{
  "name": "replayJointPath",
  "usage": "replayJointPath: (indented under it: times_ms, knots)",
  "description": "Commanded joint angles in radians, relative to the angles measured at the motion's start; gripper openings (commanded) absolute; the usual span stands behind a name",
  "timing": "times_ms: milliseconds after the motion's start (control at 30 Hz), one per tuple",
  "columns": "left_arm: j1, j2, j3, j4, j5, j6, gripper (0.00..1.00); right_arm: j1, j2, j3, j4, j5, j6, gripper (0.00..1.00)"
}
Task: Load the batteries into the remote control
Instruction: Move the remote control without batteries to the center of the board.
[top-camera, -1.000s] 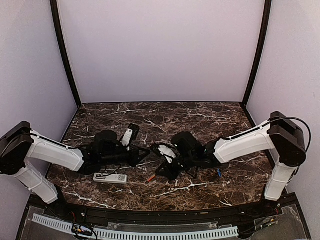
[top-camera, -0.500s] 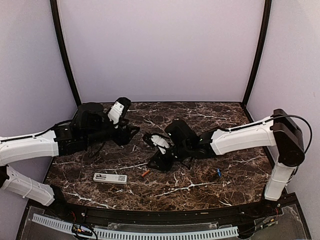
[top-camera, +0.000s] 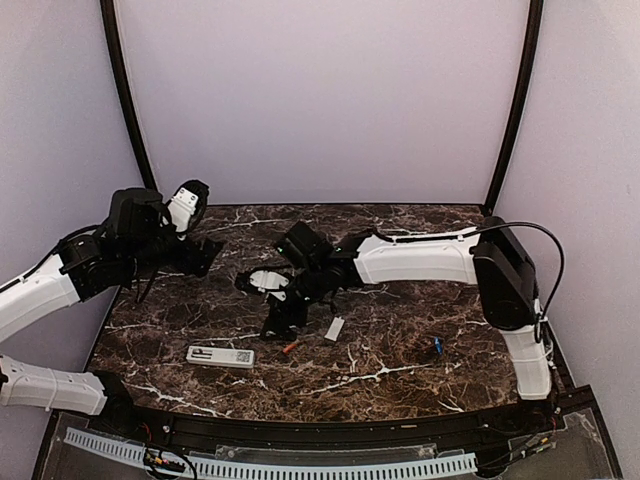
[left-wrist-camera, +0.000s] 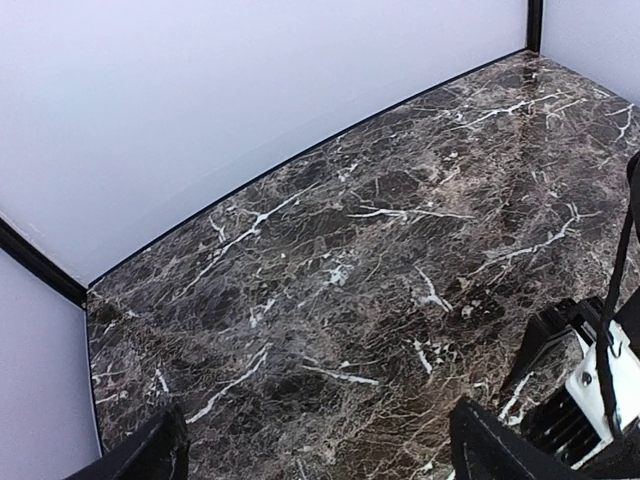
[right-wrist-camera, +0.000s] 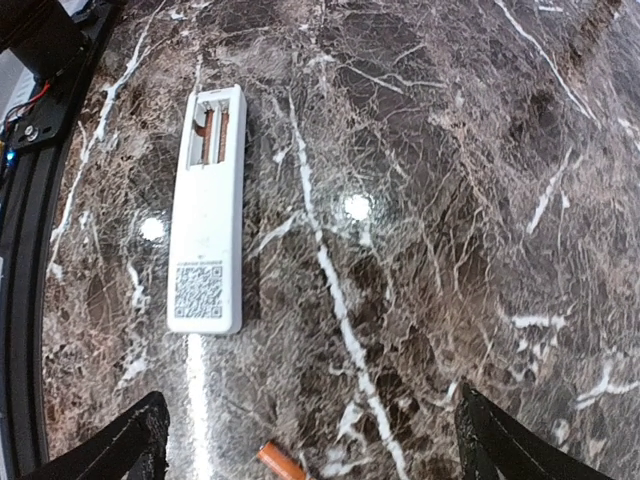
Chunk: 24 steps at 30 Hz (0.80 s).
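Note:
The remote control lies label side up near the front left, its battery bay uncovered. The orange battery lies on the marble just right of it. The blue battery lies far off to the right. My right gripper hangs open above the orange battery, with nothing between its fingers. My left gripper is open and empty, raised at the back left, well away from the remote.
A small flat white cover piece lies right of the right gripper. The table is dark veined marble, closed in by lilac walls behind and at both sides. A black rail borders the near edge.
The right gripper has gone from shut to open. The left arm has lifted and drawn back to the rear left. The right arm has stretched leftwards over the orange battery, baring the white cover piece.

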<state>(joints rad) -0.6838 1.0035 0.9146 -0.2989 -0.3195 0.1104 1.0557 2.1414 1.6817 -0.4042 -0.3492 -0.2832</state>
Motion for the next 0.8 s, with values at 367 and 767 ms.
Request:
replayJointPath:
  times_ms: [367,767]
  knots:
    - [0.100,-0.071,-0.057,-0.016,0.027,-0.016,0.91,0.151,0.302,0.371,-0.088,0.128,-0.035,0.95]
    - [0.109,-0.107,-0.109,0.020,0.047,0.015,0.91,0.178,0.391,0.471,-0.207,0.154,-0.022,0.43]
